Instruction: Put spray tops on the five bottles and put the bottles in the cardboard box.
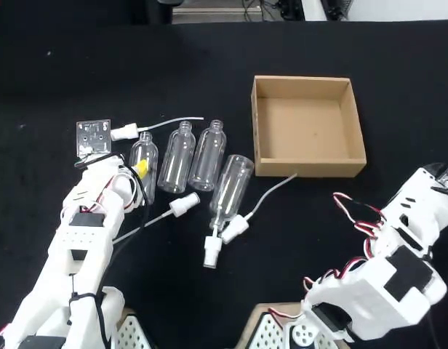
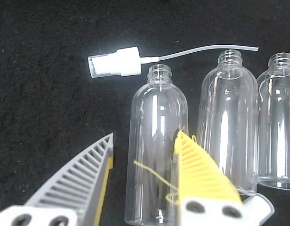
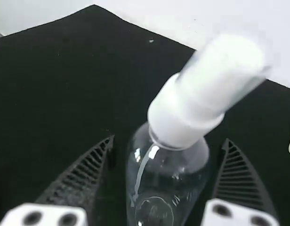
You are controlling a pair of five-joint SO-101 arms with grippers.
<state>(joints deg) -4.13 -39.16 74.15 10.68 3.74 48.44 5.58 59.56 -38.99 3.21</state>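
1. left pincer stands apart, its tips on either side of a clear uncapped bottle lying on the black worktop.
2. just past those tips, by the bottle's mouth, lies a loose spray top with a long tube.
3. two more open bottles lie side by side just beside the yellow tip.
4. right pincer is open over a capped bottle, whose white top points up.
5. cardboard box sits well apart from the left pincer.
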